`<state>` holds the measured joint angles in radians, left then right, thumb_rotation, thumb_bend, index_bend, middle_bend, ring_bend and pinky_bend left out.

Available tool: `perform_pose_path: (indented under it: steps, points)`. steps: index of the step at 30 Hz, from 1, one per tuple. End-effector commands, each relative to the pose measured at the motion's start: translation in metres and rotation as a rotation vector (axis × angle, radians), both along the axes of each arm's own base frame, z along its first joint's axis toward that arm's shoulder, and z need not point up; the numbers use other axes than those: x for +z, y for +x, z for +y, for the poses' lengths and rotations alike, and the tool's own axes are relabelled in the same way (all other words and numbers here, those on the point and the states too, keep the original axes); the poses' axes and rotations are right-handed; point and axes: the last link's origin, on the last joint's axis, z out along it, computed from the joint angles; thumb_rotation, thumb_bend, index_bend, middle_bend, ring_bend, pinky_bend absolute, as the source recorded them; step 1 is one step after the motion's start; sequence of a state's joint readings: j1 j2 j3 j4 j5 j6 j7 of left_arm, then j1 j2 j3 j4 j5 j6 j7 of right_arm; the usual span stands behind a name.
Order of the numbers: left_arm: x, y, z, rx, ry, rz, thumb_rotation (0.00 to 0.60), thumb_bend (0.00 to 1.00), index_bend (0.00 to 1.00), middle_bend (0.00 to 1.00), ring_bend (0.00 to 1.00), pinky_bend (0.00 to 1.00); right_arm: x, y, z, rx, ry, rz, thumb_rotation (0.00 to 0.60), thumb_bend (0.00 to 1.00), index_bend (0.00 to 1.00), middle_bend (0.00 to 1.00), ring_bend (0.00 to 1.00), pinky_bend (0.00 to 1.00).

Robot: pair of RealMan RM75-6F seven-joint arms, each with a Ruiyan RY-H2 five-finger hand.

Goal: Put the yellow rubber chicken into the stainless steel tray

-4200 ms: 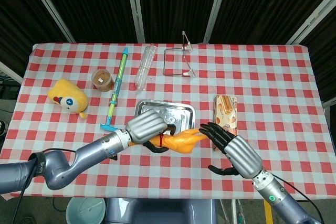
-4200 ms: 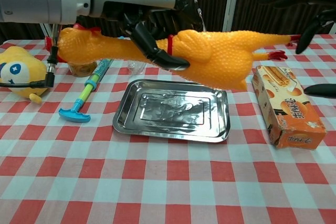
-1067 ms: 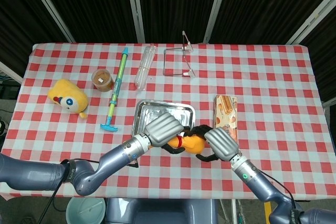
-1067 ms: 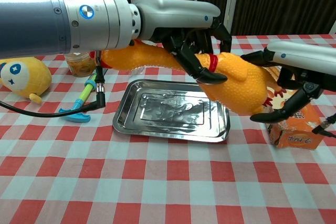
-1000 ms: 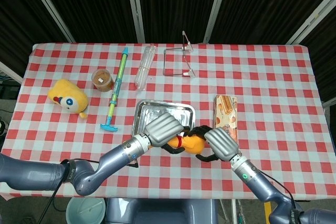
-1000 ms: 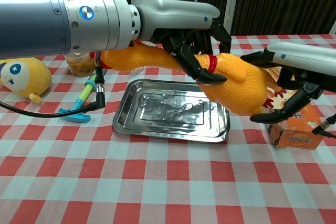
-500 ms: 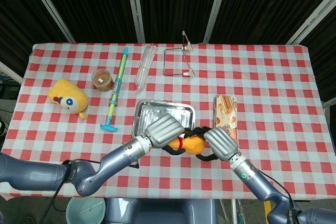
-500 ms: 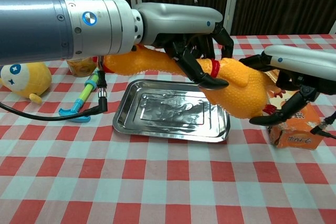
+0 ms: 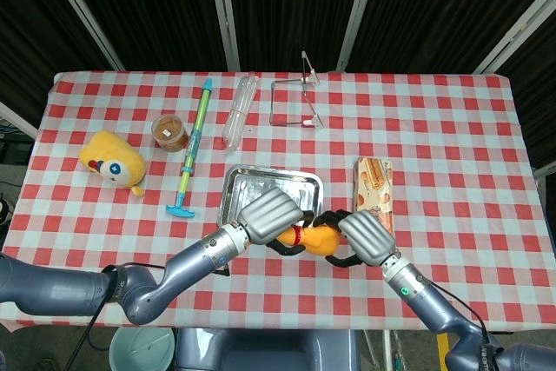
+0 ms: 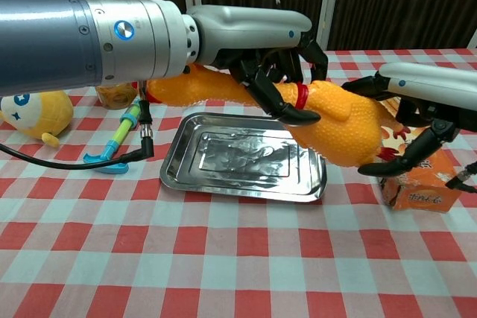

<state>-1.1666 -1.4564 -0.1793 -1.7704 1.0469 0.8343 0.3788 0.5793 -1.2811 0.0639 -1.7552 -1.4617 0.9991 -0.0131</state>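
The yellow rubber chicken [image 10: 343, 128] hangs in the air over the right end of the stainless steel tray [image 10: 238, 156], head to the left, body to the right. My left hand [image 10: 276, 57] grips its neck at the red collar. My right hand [image 10: 421, 91] wraps around its rear end, fingers above and thumb below. In the head view the chicken [image 9: 317, 239] shows only between my left hand [image 9: 269, 210] and my right hand [image 9: 363, 236], just in front of the tray [image 9: 261, 184], which holds nothing.
An orange snack box [image 10: 414, 184] lies right of the tray, under my right hand. Left of the tray are a blue-green toy [image 9: 191, 154], a jar [image 9: 170, 132] and a yellow plush [image 9: 113, 161]. A clear bottle [image 9: 239, 110] and a wire stand [image 9: 295, 102] lie behind.
Since 4.2 s ago my left hand carried the chicken rightward and my right hand closed around its rear. Over the last second both hands and the chicken have barely shifted.
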Motion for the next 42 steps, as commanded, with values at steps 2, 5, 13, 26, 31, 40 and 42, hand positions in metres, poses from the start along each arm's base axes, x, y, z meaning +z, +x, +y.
perform_pose_path:
  steps: [2, 5, 13, 26, 31, 40, 42]
  points:
    - [-0.0004, 0.0000, 0.0014, 0.001, 0.004, 0.001, 0.600, 0.64, 0.58, 0.70, 0.65, 0.63, 0.0041, -0.0019, -0.0008, -0.011, 0.022, 0.028, 0.600, 0.18, 0.00, 0.16, 0.11, 0.27]
    - [-0.0016, -0.0003, 0.0016, 0.000, 0.005, 0.003, 0.600, 0.64, 0.58, 0.70, 0.65, 0.63, 0.0066, -0.0012, -0.0013, -0.018, 0.026, 0.033, 0.600, 0.17, 0.00, 0.11, 0.07, 0.25]
    - [-0.0040, 0.0019, 0.0010, -0.013, 0.014, 0.010, 0.600, 0.64, 0.58, 0.70, 0.65, 0.63, 0.0079, -0.0029, -0.0026, -0.021, 0.032, 0.073, 0.600, 0.17, 0.00, 0.08, 0.04, 0.22]
    - [-0.0067, 0.0052, -0.0018, -0.032, 0.034, 0.012, 0.600, 0.64, 0.58, 0.70, 0.65, 0.63, 0.0123, 0.0004, -0.0053, -0.030, -0.012, 0.024, 0.600, 0.57, 0.44, 0.41, 0.40, 0.48]
    - [-0.0061, 0.0047, -0.0032, -0.033, 0.036, 0.017, 0.600, 0.64, 0.58, 0.70, 0.65, 0.63, 0.0120, 0.0014, -0.0053, -0.023, -0.029, -0.014, 0.600, 0.95, 0.72, 0.60, 0.60, 0.69]
    - [-0.0071, 0.0035, -0.0048, -0.033, 0.035, 0.023, 0.600, 0.64, 0.58, 0.70, 0.65, 0.63, 0.0113, 0.0001, -0.0062, -0.002, -0.049, -0.027, 0.600, 1.00, 1.00, 0.82, 0.84, 0.90]
    - [-0.0072, 0.0031, -0.0050, -0.032, 0.034, 0.024, 0.600, 0.64, 0.58, 0.70, 0.65, 0.63, 0.0102, -0.0005, -0.0059, 0.002, -0.047, -0.023, 0.600, 1.00, 1.00, 0.84, 0.85, 0.91]
